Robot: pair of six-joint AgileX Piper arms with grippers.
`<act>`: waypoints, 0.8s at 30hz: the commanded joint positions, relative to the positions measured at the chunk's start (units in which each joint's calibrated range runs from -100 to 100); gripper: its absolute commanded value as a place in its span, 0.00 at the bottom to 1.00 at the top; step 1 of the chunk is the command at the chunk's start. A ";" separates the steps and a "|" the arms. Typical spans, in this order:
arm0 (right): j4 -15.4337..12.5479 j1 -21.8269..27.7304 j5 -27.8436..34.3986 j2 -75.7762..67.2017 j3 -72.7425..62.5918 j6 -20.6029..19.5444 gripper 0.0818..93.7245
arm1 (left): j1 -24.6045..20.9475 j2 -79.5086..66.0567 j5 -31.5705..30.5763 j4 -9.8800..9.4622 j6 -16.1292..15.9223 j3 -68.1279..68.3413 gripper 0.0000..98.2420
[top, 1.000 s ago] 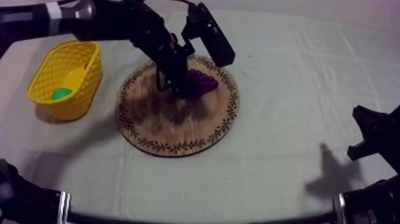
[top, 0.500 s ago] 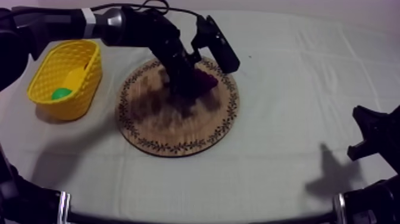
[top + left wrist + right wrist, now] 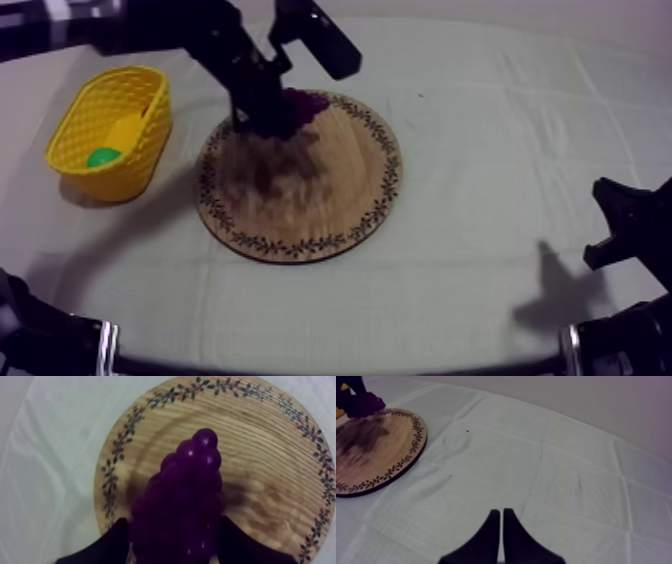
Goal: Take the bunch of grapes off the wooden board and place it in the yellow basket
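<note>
Left gripper (image 3: pixel 175 548) clamped on knobbly purple grapes (image 3: pixel 300 103), at 11 o'clock rim of round, grained wooden board (image 3: pixel 330 200). Latticed yellow basket (image 3: pixel 75 120) at board's 9 o'clock. Right gripper (image 3: pixel 500 512) fingers together, narrow wedge over creased cloth (image 3: pixel 576 476).

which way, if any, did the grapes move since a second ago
Yes. In the top view the bunch of grapes has shifted left, toward the yellow basket, and is now at the far rim of the wooden board.
</note>
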 commanded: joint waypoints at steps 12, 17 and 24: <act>0.01 0.02 -0.03 -0.01 -0.03 0.00 0.00 | -15.18 -27.94 7.83 -1.11 12.76 13.18 0.33; 0.01 0.02 -0.03 -0.01 -0.03 0.00 0.00 | -20.14 -28.78 1.12 -2.42 13.47 18.20 0.33; 0.01 0.02 -0.03 -0.01 -0.03 0.00 0.00 | -24.07 -27.64 -6.30 -5.23 15.30 26.97 0.34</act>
